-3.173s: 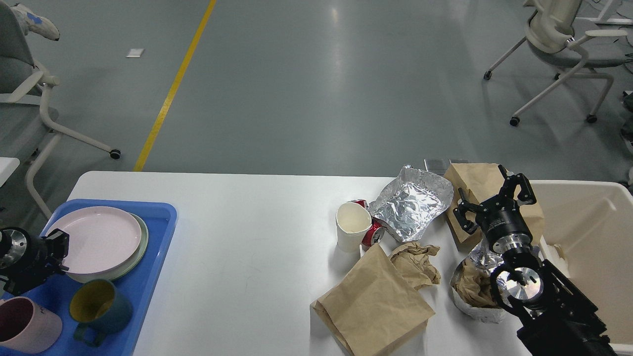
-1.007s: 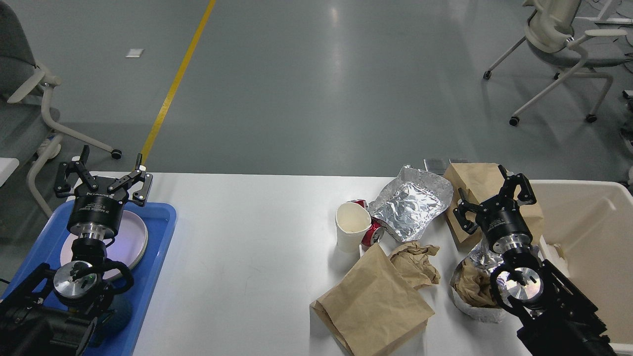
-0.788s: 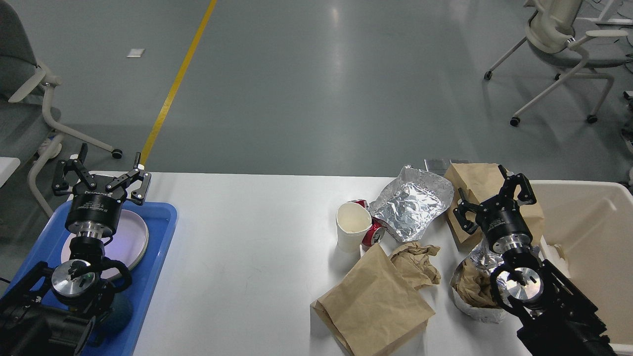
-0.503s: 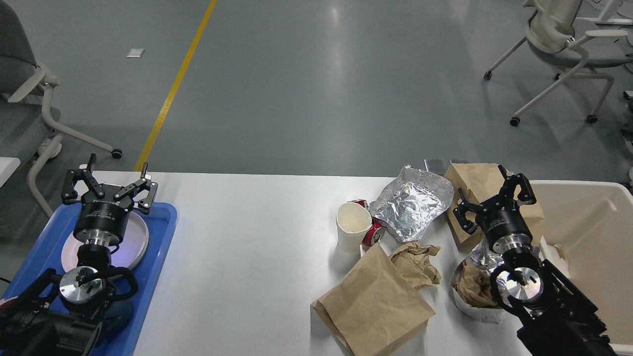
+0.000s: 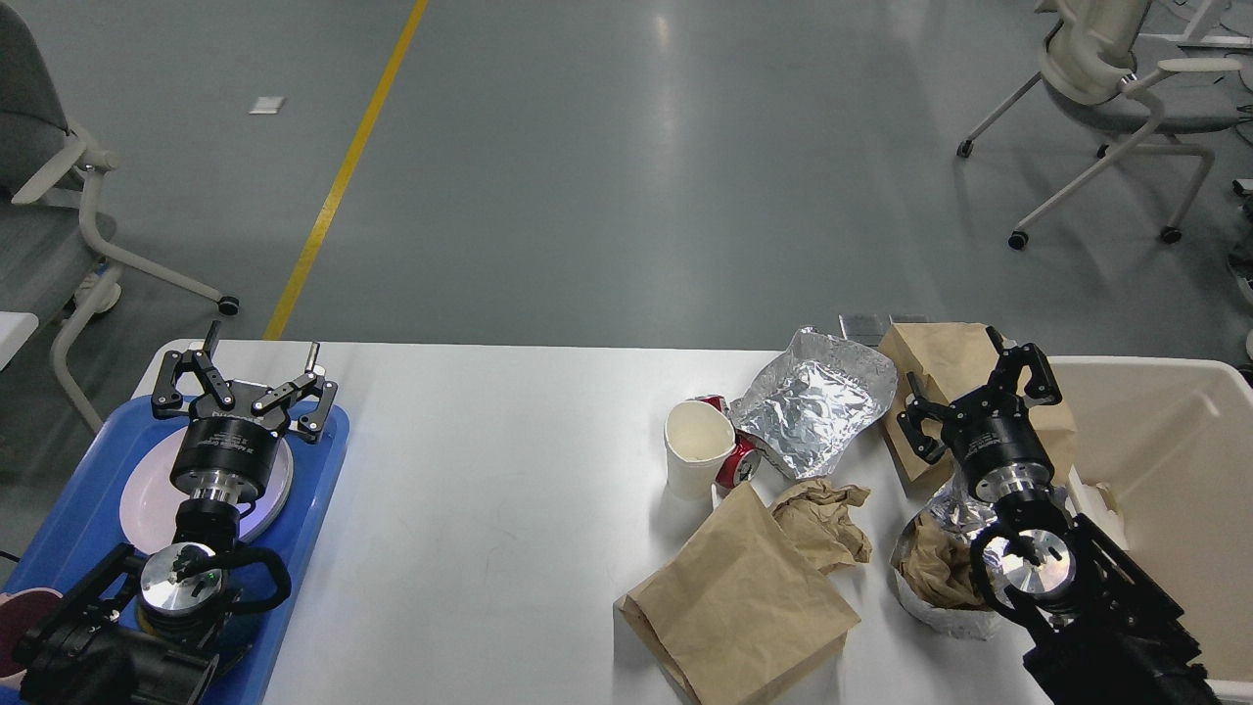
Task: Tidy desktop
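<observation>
The white desktop (image 5: 489, 509) holds litter on its right half: a white paper cup (image 5: 697, 452), a crushed red can (image 5: 736, 460), a sheet of foil (image 5: 814, 399), a flat brown paper bag (image 5: 746, 599), crumpled brown paper (image 5: 824, 521), a second brown bag (image 5: 942, 372) and a foil bowl of paper (image 5: 935, 573). My left gripper (image 5: 256, 364) stands open and empty above the far edge of the blue tray (image 5: 323, 460). My right gripper (image 5: 977, 380) is open and empty over the second brown bag.
The blue tray holds stacked plates (image 5: 147, 494) and a pink mug (image 5: 24, 636) at the lower left corner. A cream bin (image 5: 1175, 470) stands at the table's right end. Office chairs (image 5: 59, 196) stand on the floor behind.
My left arm has risen into view from the lower left and its open gripper has drifted right and nearer over the tray. The right arm and the litter have stayed put.
</observation>
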Controlling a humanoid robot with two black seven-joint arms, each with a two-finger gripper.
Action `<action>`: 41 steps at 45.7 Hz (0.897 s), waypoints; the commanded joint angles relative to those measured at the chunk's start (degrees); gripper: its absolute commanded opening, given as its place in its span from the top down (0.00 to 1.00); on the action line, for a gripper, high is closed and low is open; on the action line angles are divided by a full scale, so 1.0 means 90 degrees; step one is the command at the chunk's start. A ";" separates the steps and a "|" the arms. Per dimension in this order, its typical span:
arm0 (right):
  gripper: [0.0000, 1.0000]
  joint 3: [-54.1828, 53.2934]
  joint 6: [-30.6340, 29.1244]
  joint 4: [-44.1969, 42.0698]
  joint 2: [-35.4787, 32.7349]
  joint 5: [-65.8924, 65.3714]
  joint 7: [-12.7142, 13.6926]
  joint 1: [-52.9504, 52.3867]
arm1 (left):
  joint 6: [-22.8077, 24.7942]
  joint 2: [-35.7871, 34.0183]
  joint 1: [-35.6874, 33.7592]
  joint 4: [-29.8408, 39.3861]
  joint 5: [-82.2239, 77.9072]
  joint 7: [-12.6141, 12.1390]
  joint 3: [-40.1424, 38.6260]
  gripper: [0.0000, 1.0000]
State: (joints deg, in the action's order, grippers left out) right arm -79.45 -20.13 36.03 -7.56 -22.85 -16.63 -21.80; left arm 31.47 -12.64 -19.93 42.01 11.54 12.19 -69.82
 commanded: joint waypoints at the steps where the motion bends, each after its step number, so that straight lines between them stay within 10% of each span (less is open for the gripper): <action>1: 0.00 0.0000 0.0000 0.0000 0.0000 0.0000 0.0002 0.0000 | 0.0009 -0.0002 -0.0002 0.0000 0.0006 0.0003 -0.0006 0.04; 41: 0.00 0.0039 0.0010 -0.0068 -0.0030 0.0088 0.0070 -0.0039 | 0.0009 -0.0002 -0.0002 0.0000 0.0006 0.0003 -0.0016 0.04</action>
State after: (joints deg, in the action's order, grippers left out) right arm -79.57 -20.13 36.09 -7.51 -22.54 -16.67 -21.80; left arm 31.55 -12.66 -19.95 42.01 11.60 12.22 -69.96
